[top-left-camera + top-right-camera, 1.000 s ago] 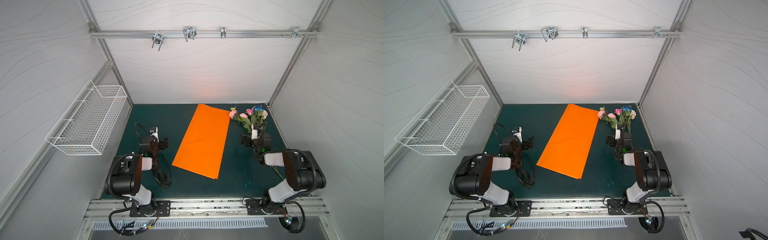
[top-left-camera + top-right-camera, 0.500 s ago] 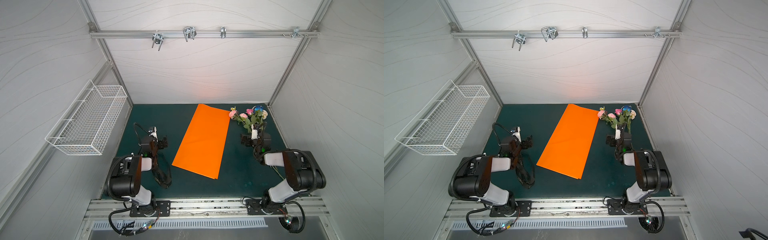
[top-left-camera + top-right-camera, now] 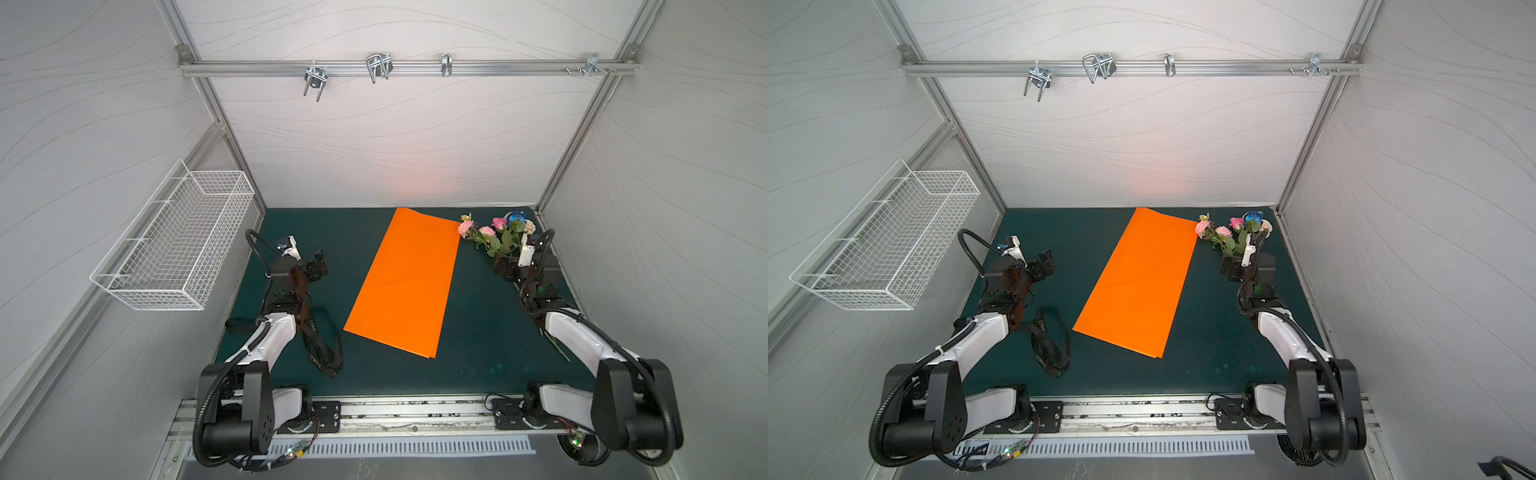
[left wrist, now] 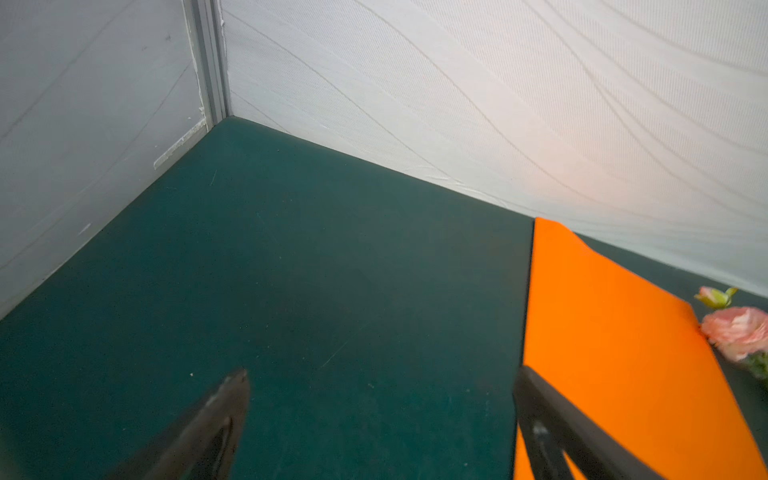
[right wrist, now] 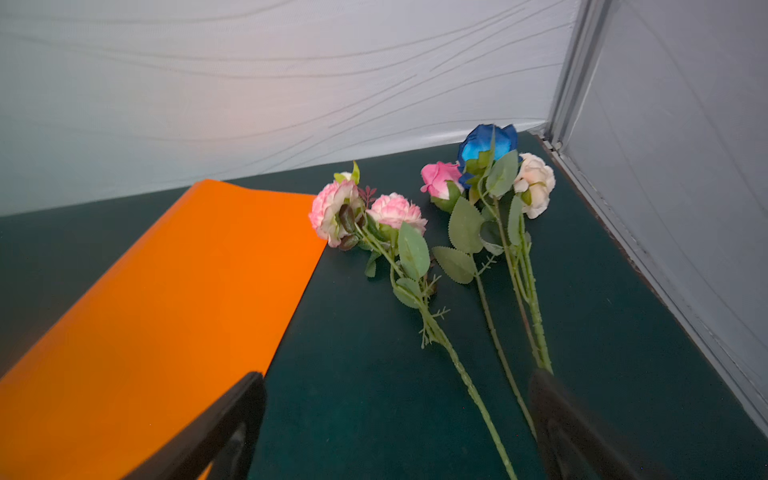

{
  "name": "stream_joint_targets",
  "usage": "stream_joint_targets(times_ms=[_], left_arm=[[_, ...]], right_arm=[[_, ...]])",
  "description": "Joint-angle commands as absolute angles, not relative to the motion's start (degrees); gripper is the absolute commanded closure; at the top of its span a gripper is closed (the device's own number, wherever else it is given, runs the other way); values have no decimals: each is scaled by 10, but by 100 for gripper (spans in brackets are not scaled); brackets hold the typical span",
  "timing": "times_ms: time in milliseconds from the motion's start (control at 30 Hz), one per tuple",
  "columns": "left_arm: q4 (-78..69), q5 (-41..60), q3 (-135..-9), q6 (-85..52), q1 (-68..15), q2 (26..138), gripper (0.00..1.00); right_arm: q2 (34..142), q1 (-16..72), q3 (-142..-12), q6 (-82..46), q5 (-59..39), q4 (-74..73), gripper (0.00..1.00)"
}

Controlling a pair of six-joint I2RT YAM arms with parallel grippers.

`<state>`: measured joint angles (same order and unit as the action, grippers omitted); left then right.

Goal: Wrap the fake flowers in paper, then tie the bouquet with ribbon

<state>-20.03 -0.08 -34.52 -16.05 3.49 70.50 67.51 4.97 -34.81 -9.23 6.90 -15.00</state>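
Dark green mat [image 3: 478,332] covers the table. Orange paper sheet [image 3: 407,282] lies flat mid-mat, angled. White wire basket [image 3: 174,249] hangs on the left wall.

Bouquet of fake flowers [image 3: 494,237] lies flat in the far right corner of the mat, blooms toward the back wall, stems loose and spread, not tied. The leftmost pink bloom is just beside the paper's far corner.

Black ribbon [image 3: 322,345] with white lettering is looped on the mat by the left arm, well apart from the flowers.

Left gripper [image 3: 318,266]: jaws apart, empty, over bare mat. Right gripper [image 3: 505,268]: jaws apart, gripping nothing, over the stems.

View differences:
- The right wrist view separates the bouquet [image 5: 457,232] into two pale pink blooms on one stem, then hot pink, blue and cream, with toothed leaves. Stems run between the right gripper's [image 5: 397,376] fingers; contact unclear.
- The left wrist view catches only one pink bloom and a bud at its edge, beyond the left gripper [image 4: 380,374].
- The ribbon and basket show only in both top views.
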Motion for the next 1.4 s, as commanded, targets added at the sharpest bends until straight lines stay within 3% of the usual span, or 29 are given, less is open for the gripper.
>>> stream_joint_targets(times_ms=[0,333,633,967,1200,1367], left_arm=[[-76,25,-416,-229,16,738,1],[-1,176,-534,-289,-38,932,1],[34,234,-586,-288,-58,1036,22],[58,242,-607,-279,-120,1097,36],[57,241,-597,-295,-151,1107,60],[46,231,-576,-309,-156,1094,65]], right_arm=[[650,68,-380,-174,94,45,1],[624,202,-380,-369,-7,197,1],[693,354,-373,-465,17,184,1],[767,368,-400,-473,0,145,1],[814,345,-410,-474,-23,93,1],[872,320,-453,-482,-7,126,1]])
